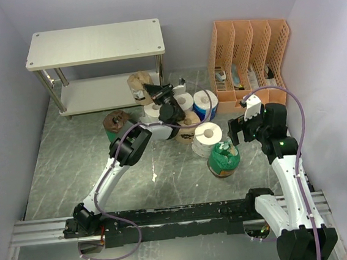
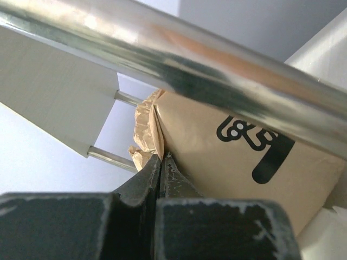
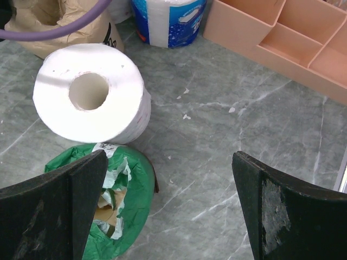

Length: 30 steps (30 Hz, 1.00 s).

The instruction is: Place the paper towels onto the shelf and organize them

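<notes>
Two shut fingers of the left gripper (image 2: pixel 161 162) meet at the crumpled end of a tan roll (image 2: pixel 233 162) just ahead of them, a shiny metal tube (image 2: pixel 190 54) of the shelf (image 1: pixel 91 45) crossing above; whether a fold is pinched I cannot tell. Likely light, soft, crushable: better taken across its round sides. Right gripper (image 3: pixel 169 162) hangs wide open, white roll (image 3: pixel 59 103) ahead, green-wrapped roll (image 3: pixel 130 216) beneath one finger

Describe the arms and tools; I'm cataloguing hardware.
Left arm and right arm: white tubular links, black joint housings, a purple cable looping along each. The right arm shows a green light. Left tool and right tool are black, flat-fingered, paint scuffed grey.
</notes>
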### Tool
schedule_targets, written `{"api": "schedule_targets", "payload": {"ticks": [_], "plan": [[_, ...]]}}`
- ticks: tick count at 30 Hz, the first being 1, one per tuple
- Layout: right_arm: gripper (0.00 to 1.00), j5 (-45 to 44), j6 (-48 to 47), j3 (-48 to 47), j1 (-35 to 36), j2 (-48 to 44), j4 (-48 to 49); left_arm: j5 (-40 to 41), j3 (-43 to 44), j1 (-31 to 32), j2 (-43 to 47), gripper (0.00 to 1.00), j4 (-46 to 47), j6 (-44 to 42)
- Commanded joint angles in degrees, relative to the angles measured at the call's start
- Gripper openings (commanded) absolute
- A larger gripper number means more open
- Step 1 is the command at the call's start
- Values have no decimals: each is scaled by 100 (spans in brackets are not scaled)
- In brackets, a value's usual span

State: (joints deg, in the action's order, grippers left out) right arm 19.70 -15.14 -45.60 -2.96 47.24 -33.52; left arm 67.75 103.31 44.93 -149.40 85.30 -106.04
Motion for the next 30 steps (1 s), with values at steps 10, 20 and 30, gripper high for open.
{"api": "schedule_targets", "payload": {"ticks": [10, 20, 30], "plan": [[100, -4, -46, 43, -47, -34, 134, 1600, -480, 393, -463, 23, 696, 3], [100, 16, -57, 45, -43, -48, 126, 2303, 983, 415, -1076, 25, 1854, -1545], [100, 32, -67, 45, -40, -55, 121, 2766, 905, 494, -318, 25, 1866, -1460]]}}
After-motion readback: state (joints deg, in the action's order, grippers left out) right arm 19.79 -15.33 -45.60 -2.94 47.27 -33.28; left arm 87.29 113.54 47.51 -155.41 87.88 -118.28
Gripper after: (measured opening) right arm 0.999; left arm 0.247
